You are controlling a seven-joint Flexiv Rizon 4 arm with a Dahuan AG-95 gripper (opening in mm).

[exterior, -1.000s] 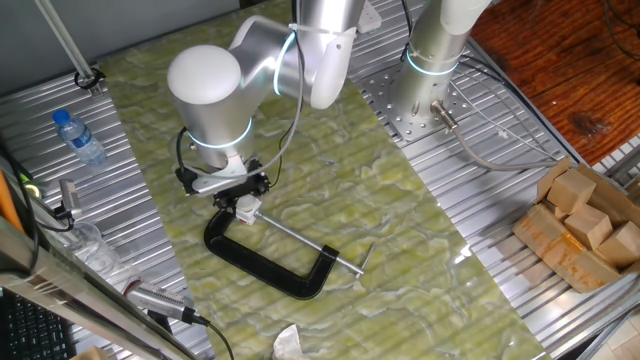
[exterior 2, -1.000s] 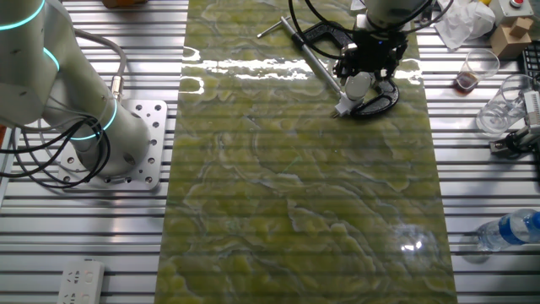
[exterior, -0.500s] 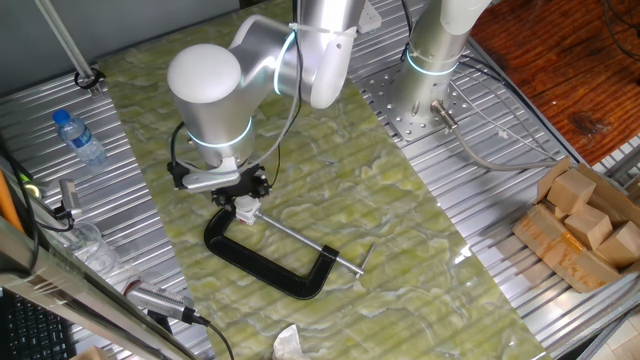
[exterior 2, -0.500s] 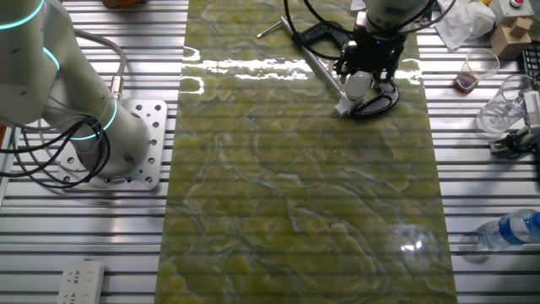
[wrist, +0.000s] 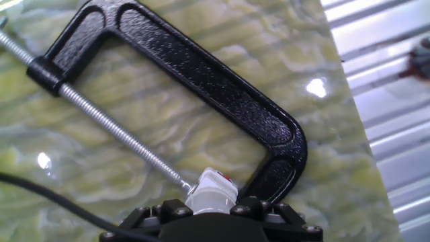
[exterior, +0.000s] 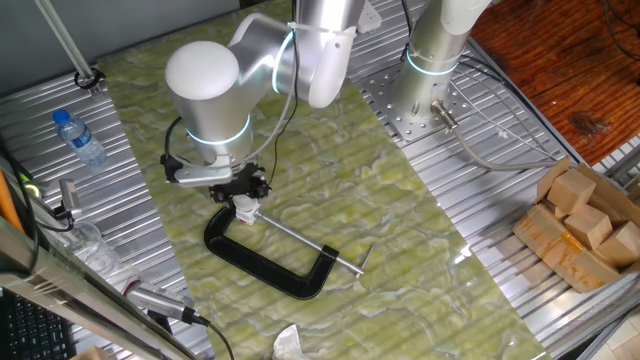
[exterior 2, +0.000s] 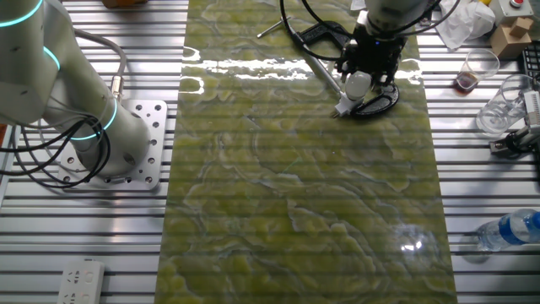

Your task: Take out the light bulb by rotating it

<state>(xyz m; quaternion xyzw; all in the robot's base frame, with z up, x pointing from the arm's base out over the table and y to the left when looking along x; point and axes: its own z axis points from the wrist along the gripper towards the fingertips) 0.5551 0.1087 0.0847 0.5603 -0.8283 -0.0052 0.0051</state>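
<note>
The light bulb (exterior 2: 358,82), small, round and frosted white, sits between the fingers of the hand (exterior 2: 364,74), which grasps it. It stands over a white socket fitting (wrist: 211,190) held in the black C-clamp (wrist: 201,81). The clamp lies on a green marbled mat (exterior 2: 304,194) on the ribbed metal tabletop (exterior 2: 84,236).

Rough, pebbled black metal on the clamp (wrist: 222,87), its threaded screw (wrist: 107,128) bare shiny steel. Frosted white bulb (exterior 2: 358,82), matt. Glossy green marbled mat (exterior 2: 295,194) over the ribbed aluminium worktop (exterior 2: 84,245).
</note>
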